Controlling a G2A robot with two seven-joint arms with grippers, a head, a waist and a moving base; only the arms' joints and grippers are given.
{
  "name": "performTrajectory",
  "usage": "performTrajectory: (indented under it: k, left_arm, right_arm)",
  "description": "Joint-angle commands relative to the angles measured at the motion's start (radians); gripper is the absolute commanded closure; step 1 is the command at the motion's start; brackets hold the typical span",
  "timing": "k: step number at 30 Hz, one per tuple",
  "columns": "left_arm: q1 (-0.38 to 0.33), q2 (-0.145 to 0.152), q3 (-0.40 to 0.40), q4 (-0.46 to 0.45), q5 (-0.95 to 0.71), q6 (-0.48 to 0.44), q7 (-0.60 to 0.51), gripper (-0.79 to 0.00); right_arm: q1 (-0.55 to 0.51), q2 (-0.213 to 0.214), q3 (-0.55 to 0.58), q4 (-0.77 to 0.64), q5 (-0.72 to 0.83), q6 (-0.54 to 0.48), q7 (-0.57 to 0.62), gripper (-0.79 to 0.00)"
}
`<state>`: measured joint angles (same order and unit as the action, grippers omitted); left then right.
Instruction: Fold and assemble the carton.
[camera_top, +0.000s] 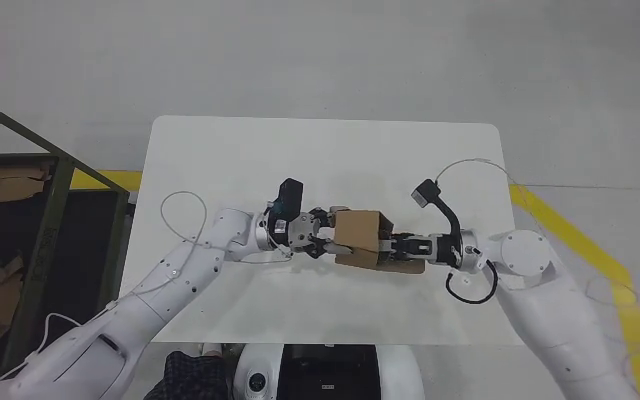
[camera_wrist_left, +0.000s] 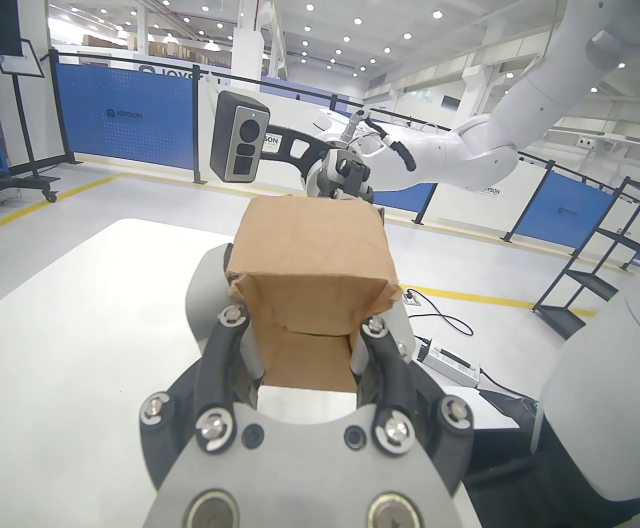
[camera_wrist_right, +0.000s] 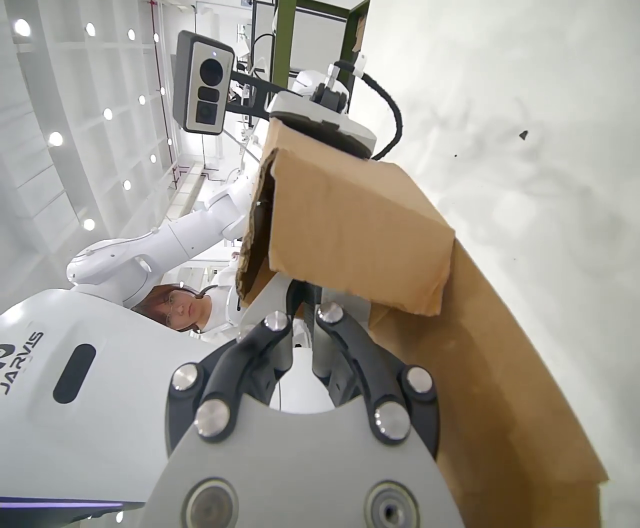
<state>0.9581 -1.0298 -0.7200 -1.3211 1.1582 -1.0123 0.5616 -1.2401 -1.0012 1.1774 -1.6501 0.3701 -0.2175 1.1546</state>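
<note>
A brown cardboard carton (camera_top: 358, 238) is held between two robot grippers over the near-middle part of a white table (camera_top: 300, 160). It appears lifted clear of the surface, though that is hard to confirm. The carton already has a box shape, and its long axis runs across the table from one gripper to the other, roughly parallel with the near edge. One end points at the left gripper (camera_top: 318, 240), where the left wrist view shows a ragged-edged end flap folded inward into the opening. The other end points at the right gripper (camera_top: 392, 244), and there a long loose flap (camera_wrist_right: 500, 400) sticks out past the box body alongside that gripper, not yet folded. The left gripper (camera_wrist_left: 304, 335) has its fingers (camera_wrist_left: 357, 352) spread fairly wide, straddling the near end of the carton and holding it across its width. The right gripper (camera_wrist_right: 302, 312) has its fingers drawn close together, and they appear to hold nothing, their tips at the carton's open end, though the contact itself is partly hidden. The work seems to be midway: the body is formed and the ends are being closed. The next move probably calls for the left gripper to keep the box steady while the right one bends the loose flap over and tucks it in without crushing the walls.
</note>
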Motion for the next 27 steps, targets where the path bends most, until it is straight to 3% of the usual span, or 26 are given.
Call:
performTrajectory:
  k: [1,8,20,27]
  left_arm:
    - [-0.003,0.000,0.003,0.001,-0.002,0.000,0.002,-0.363]
    - [-0.009,0.001,0.010,0.012,-0.002,0.000,0.014,-0.360]
    - [0.004,0.008,-0.003,0.011,0.012,0.000,0.039,-0.357]
    - [0.015,0.010,-0.004,-0.008,0.020,0.000,0.045,-0.357]
  right_arm:
    - [0.009,-0.002,-0.009,0.010,0.005,-0.004,0.001,0.000]
    - [0.020,-0.002,-0.001,0.042,0.019,-0.024,0.000,0.000]
    - [-0.064,0.032,0.177,0.022,0.005,-0.027,-0.038,0.000]
    - [-0.036,0.029,0.164,0.043,-0.041,-0.028,-0.086,0.000]
